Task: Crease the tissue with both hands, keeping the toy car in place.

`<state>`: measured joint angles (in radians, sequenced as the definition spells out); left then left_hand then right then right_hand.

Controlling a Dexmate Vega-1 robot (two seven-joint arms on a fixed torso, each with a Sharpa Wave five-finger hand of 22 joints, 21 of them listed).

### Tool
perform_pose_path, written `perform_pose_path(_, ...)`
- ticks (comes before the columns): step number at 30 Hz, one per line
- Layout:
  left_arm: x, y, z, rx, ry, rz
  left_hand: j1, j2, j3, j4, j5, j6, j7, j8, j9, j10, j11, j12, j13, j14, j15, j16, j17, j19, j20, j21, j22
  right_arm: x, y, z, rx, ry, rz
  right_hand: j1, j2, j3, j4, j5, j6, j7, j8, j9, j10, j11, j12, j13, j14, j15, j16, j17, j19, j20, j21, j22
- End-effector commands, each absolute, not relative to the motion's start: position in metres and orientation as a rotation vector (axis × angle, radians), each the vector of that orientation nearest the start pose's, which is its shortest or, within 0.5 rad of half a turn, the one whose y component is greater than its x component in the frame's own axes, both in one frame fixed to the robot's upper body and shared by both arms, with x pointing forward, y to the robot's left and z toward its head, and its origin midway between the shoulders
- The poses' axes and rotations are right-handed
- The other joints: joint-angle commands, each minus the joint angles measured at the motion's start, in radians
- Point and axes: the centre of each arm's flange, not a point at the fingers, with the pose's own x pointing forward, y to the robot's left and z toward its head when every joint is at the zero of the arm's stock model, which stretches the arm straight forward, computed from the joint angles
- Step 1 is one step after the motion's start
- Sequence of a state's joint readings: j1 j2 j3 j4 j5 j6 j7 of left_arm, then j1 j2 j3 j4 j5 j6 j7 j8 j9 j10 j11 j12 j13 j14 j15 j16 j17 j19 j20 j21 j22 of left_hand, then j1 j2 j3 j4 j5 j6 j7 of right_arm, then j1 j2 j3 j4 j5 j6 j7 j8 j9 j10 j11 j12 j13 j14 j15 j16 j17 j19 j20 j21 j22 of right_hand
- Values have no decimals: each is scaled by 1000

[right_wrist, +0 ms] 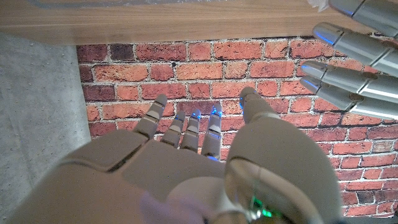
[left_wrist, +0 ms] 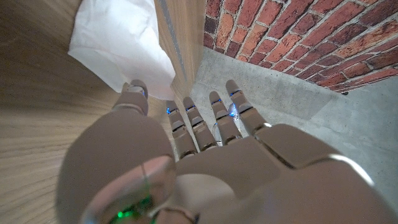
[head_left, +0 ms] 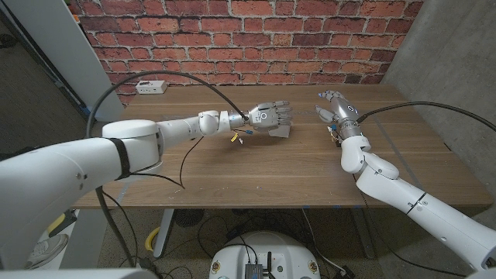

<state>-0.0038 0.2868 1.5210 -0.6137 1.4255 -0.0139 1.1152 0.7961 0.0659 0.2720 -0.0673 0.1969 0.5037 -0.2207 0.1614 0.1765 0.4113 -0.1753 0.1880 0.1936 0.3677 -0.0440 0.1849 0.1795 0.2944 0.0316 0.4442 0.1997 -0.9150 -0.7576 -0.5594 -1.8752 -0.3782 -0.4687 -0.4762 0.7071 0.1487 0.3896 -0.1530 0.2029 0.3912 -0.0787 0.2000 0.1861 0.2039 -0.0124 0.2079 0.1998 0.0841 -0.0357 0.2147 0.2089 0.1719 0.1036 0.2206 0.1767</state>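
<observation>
The left hand point(head_left: 270, 118) stands over the middle of the tabletop point(head_left: 256, 170) toward its far edge, fingers apart and holding nothing, and its wrist view shows its thumb tip touching the near corner of the white tissue point(left_wrist: 121, 43), which sits bunched up on the wood. The right hand point(head_left: 338, 110) is raised near the far right part of the tabletop, fingers spread and empty, well apart from the left. I judge the crease is only starting: the right hand must come onto the tissue, and I cannot make out the toy car.
</observation>
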Motion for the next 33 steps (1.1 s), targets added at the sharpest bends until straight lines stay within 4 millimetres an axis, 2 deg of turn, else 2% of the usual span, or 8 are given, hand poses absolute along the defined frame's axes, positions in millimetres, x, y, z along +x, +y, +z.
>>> perform_pose_path(1, 659, 65, 43, -2503, 2321, -320, -42, 12, -12, 22, 11, -69, 0, 3, 2, -48, 10, -5, 3, -19, -140, 0, 5, -8, -1, -1, -1, 578, -248, 7, -1088, -643, -404, -1, -12, -1, -6, -5, 0, 3, -1, 2, 5, -2, 0, 3, 3, 4, 2, 3, 6, 3, 3, 3)
perform_pose_path(8, 657, 73, 53, -2626, 2483, -430, -92, 79, -5, 63, 11, -151, 4, 8, 4, -81, 29, 1, 3, -46, -115, -2, 6, 3, 3, 4, 1, 580, -245, 7, -1083, -648, -387, -5, -15, -1, -4, -7, -2, 2, -2, 2, 6, -1, 0, 3, 4, 5, 2, 3, 8, 3, 3, 3)
perform_pose_path(15, 665, 85, 60, -3018, 2438, -390, -140, 107, 5, 93, -12, -196, 56, 10, 4, -105, 76, 3, 3, -83, -58, -5, 4, -39, 14, -10, 3, 580, -242, 8, -1078, -660, -373, -8, -15, 2, -2, -9, 6, 3, 0, 2, 20, 2, 5, 3, 19, -1, 8, 4, 28, 2, 8, 3)
perform_pose_path(21, 673, 91, 58, -3325, 2367, -188, -223, 110, 8, 136, -17, -304, 107, 7, 2, -195, 138, -6, 0, -169, -12, -11, 0, -102, 36, -38, 0, 580, -240, 8, -1075, -668, -365, -10, -15, 6, -2, -10, 13, 5, 1, 2, 33, 3, 8, 3, 27, -6, 10, 4, 36, -1, 10, 3)
perform_pose_path(23, 675, 92, 56, -3402, 2318, -101, -252, 113, 11, 153, -16, -342, 128, 5, 2, -229, 138, -9, -2, -206, -4, -14, -1, -132, 36, -52, -2, 580, -239, 9, -1076, -671, -363, -10, -15, 7, -2, -10, 14, 5, 1, 2, 34, 4, 9, 3, 31, -7, 11, 4, 37, -2, 10, 3)
perform_pose_path(26, 679, 92, 56, -3548, 2188, 111, -313, 112, 13, 189, -11, -431, 140, 4, 0, -317, 141, -12, -6, -297, 11, -17, -2, -189, 28, -83, -7, 580, -239, 9, -1072, -674, -364, -10, -16, 8, -2, -10, 15, 5, 1, 2, 37, 4, 10, 3, 33, -8, 12, 4, 38, -2, 10, 3)
perform_pose_path(29, 683, 90, 56, -3653, 2015, 375, -433, 115, 10, 240, 3, -580, 161, 8, 0, -478, 154, -14, -11, -465, 39, -18, -2, -355, 11, -166, -9, 580, -238, 9, -1071, -676, -363, -10, -16, 9, -2, -10, 16, 4, 1, 2, 38, 5, 9, 3, 33, -8, 11, 4, 38, -3, 9, 3)
perform_pose_path(33, 685, 87, 55, -3682, 1859, 534, -603, 120, 7, 258, 23, -766, 182, 5, 1, -674, 167, -14, -11, -639, 65, -16, 3, -518, 10, -234, -3, 580, -238, 9, -1070, -676, -361, -12, -16, 10, -1, -10, 17, 4, 1, 2, 38, 5, 9, 3, 33, -8, 11, 4, 39, -3, 9, 3)
